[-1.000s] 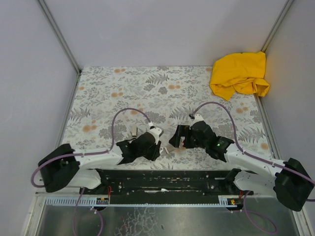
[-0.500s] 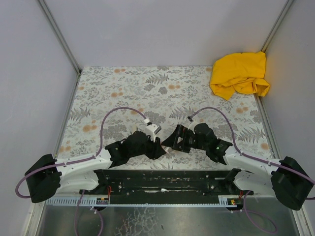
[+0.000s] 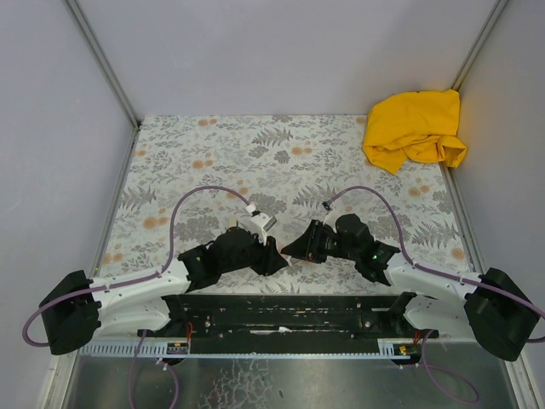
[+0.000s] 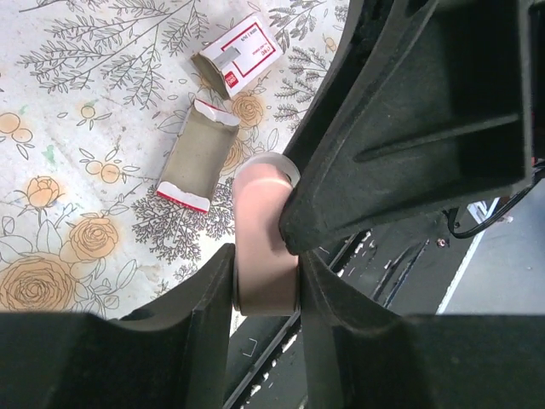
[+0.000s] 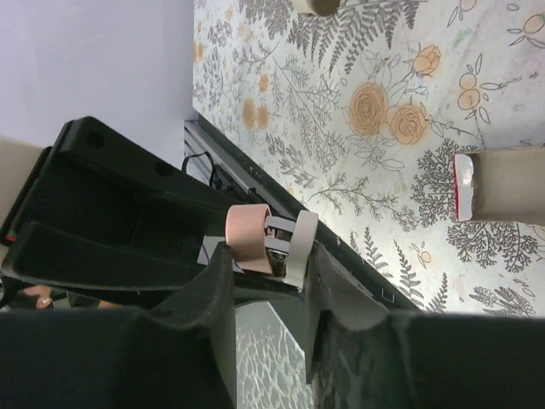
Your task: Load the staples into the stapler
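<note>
- Stapler (image 4: pixel 260 230) is off the tabletop (image 3: pixel 213 153), held in mid-air just above its near edge, btwn the two arms where they meet at centre.
- Body is pale pink plastic. Right wrist view shows its end-on side w/ a round pink end, silver metal in the middle and a cream piece beside it.
- Left fingers (image 4: pixel 200 332) pinch the stapler from both sides, w/ the pink body wedged btwn them.
- Right fingers (image 5: pixel 209 332) also close on the stapler: pink end against one finger, cream piece against the other.
- In left wrist view the right arm's black finger overlaps the stapler's upper part, but that end still shows.
- White box (image 4: pixel 243 53) w/ red print lies flat on the tabletop, beyond the stapler. Grey patch on it, can't tell if that's staples.
- Open sleeve (image 4: pixel 197 153), grey-brown inside w/ red-and-white torn edges, lies just beside the box, nearer the stapler, not touching it.
- Staples themselves: too small to make out in any view.
- Tabletop has a floral print w/ grey leaves and orange blooms.
- Yellow cloth (image 3: pixel 415 128) is bunched in the far right corner, well apart from everything else.
</note>
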Robot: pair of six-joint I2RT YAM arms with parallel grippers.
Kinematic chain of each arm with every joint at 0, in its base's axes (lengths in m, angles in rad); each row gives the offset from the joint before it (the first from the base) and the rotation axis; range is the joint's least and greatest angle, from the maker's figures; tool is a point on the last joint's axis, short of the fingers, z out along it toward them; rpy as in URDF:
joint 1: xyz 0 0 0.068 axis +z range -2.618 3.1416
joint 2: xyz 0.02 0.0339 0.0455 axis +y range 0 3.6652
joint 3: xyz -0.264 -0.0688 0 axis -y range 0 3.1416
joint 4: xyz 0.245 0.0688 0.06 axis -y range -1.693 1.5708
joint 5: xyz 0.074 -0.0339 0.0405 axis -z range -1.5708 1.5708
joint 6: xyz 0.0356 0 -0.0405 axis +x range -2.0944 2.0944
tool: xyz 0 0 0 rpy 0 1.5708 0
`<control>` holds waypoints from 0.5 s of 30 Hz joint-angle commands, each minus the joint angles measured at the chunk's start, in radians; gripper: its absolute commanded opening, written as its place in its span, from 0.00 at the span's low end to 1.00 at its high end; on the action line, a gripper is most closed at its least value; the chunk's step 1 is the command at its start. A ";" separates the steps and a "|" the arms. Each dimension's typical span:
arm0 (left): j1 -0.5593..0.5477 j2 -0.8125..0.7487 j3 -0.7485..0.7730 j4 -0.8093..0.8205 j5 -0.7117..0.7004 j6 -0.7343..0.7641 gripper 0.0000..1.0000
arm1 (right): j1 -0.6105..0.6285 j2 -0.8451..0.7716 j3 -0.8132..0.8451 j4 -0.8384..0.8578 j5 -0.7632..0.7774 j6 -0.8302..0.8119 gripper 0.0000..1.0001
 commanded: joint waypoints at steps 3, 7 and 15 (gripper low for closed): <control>-0.005 -0.042 0.000 0.100 -0.015 -0.013 0.00 | 0.016 -0.017 -0.006 0.041 -0.014 0.004 0.00; -0.005 -0.044 0.001 0.085 0.000 -0.007 0.00 | 0.016 -0.037 -0.014 0.047 0.013 0.005 0.00; -0.005 -0.034 -0.033 0.092 0.007 -0.028 0.46 | 0.017 -0.056 -0.028 0.098 0.038 0.043 0.00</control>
